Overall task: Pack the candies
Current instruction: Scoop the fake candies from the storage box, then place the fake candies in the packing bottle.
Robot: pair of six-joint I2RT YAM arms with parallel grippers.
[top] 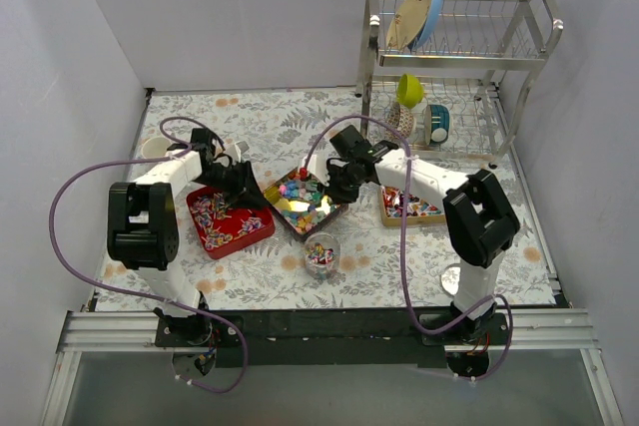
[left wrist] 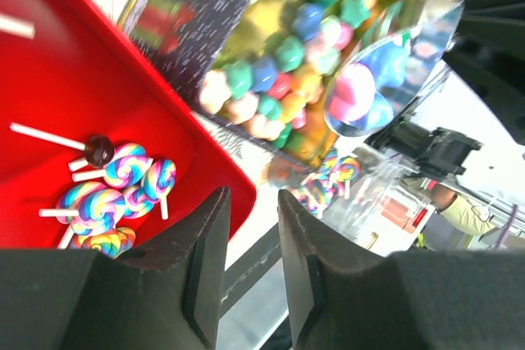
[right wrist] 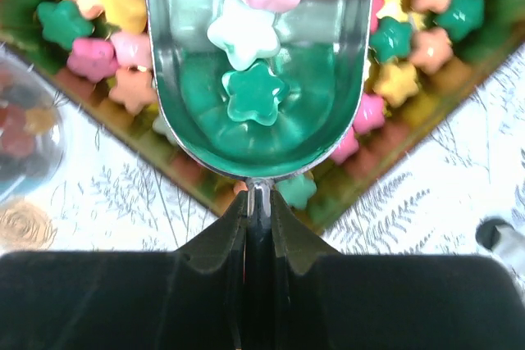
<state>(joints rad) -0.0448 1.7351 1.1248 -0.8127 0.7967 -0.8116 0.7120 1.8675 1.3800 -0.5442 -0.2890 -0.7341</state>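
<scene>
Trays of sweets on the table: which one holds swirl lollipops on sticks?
The red tray, leftmost of the three: rainbow lollipops lie in it. The middle tin holds star-shaped sweets instead.

A leaf-patterned table is recorded. Directly on it are noted a red tin at left, a dark tin at centre, a glass cup just nearer, a third tin at right, and a dish rack at the far right corner

You have the left gripper over the far corner of the red tin, the right gripper over the candies in the middle tin; a clear cup stands just in front, a dish rack at the back right
</scene>
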